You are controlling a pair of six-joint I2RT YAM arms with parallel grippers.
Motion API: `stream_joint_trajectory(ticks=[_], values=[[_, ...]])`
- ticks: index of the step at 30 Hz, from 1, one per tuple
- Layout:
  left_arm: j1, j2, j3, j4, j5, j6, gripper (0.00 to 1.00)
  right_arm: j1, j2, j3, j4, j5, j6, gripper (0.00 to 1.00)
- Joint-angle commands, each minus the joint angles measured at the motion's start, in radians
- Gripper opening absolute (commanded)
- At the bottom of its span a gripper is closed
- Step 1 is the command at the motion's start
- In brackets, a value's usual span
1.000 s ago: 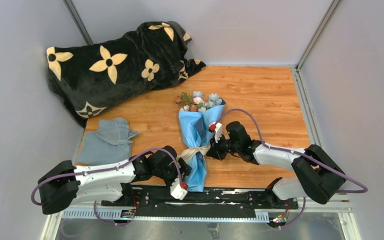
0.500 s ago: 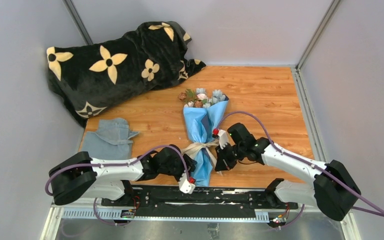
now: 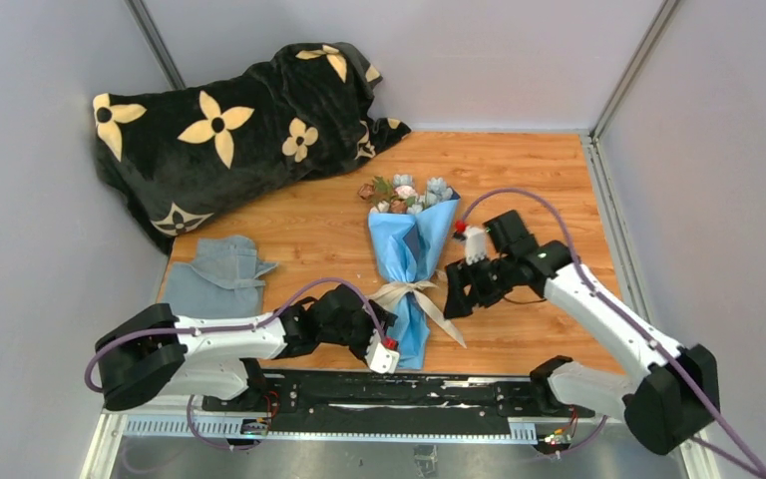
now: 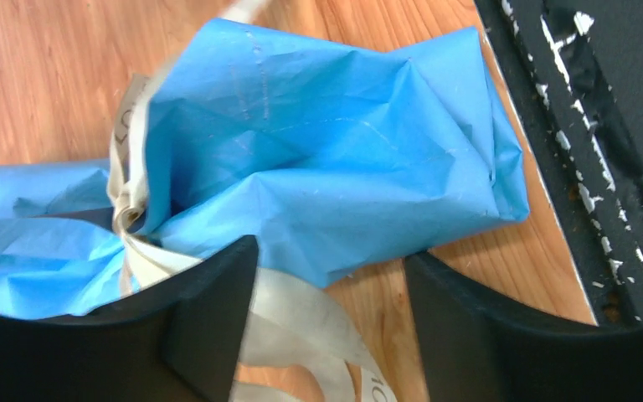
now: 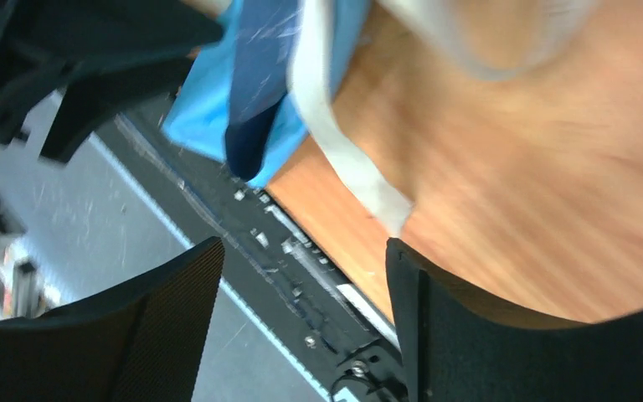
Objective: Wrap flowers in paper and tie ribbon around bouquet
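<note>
The bouquet lies in the middle of the wooden table, its flowers pointing away from me. The light-blue paper forms a cone around the stems. The beige ribbon is knotted round the narrow part, and one tail trails right toward the near edge. My left gripper sits at the cone's lower left. It is open, with ribbon tails lying loose on the wood between its fingers and crumpled paper just ahead. My right gripper hovers just right of the knot, open, gripping nothing. The ribbon tail lies beyond its fingertips.
A black blanket with cream flower prints is heaped at the back left. A grey-blue cloth lies at the left. The black mounting rail runs along the near edge, just below the cone's tip. Grey walls stand on three sides.
My right gripper was shut on the ribbon by the knot; it has now opened, let go and drawn back to the right. The bouquet has shifted slightly right. My left arm has crept right.
</note>
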Motion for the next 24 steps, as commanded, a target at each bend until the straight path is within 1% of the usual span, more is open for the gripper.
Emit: stream_joint_trajectory(ticks=[1, 2, 3, 4, 6, 8, 10, 12, 13, 16, 17, 18, 20, 22, 24], values=[[-0.022, -0.054, 0.083, -0.057, 0.024, -0.153, 0.76, -0.205, -0.097, 0.099, -0.109, 0.108, -0.046, 0.77], [-0.022, -0.073, 0.131, -0.15, 0.03, -0.168, 0.81, -0.272, -0.116, 0.128, -0.082, 0.129, -0.045, 0.77], [-0.022, -0.085, 0.173, -0.213, 0.032, -0.172, 0.83, -0.312, -0.125, 0.142, -0.061, 0.159, -0.04, 0.77], [-0.02, -0.097, 0.221, -0.345, 0.02, -0.175, 0.87, -0.345, -0.145, 0.144, -0.007, 0.201, -0.029, 0.78], [0.001, -0.135, 0.297, -0.518, -0.023, -0.181, 0.88, -0.388, -0.17, 0.107, 0.16, 0.302, 0.01, 0.79], [0.072, -0.191, 0.363, -0.675, -0.018, -0.195, 0.9, -0.421, -0.174, 0.047, 0.316, 0.417, 0.031, 0.79], [0.17, -0.253, 0.45, -0.818, 0.016, -0.21, 0.92, -0.46, -0.148, 0.007, 0.425, 0.48, 0.031, 0.79], [0.259, -0.282, 0.514, -0.949, 0.009, -0.228, 0.93, -0.504, -0.11, -0.006, 0.48, 0.518, 0.036, 0.8], [0.31, -0.296, 0.555, -0.985, -0.021, -0.282, 0.94, -0.52, -0.095, -0.006, 0.496, 0.53, 0.037, 0.8], [0.502, -0.288, 0.593, -1.04, -0.142, -0.387, 0.97, -0.533, -0.072, -0.026, 0.567, 0.611, 0.039, 0.81], [0.582, -0.275, 0.589, -1.047, -0.193, -0.401, 0.97, -0.532, -0.074, -0.044, 0.591, 0.636, 0.046, 0.81], [0.64, -0.256, 0.579, -1.042, -0.239, -0.407, 0.97, -0.533, -0.076, -0.065, 0.621, 0.649, 0.048, 0.81], [0.724, -0.217, 0.546, -1.005, -0.3, -0.413, 0.98, -0.533, -0.095, -0.134, 0.723, 0.711, 0.061, 0.81], [0.801, -0.179, 0.511, -0.926, -0.313, -0.46, 0.98, -0.533, -0.115, -0.223, 0.84, 0.791, 0.105, 0.82], [0.88, -0.142, 0.488, -0.837, -0.284, -0.52, 0.98, -0.533, -0.134, -0.278, 0.902, 0.821, 0.111, 0.82]])
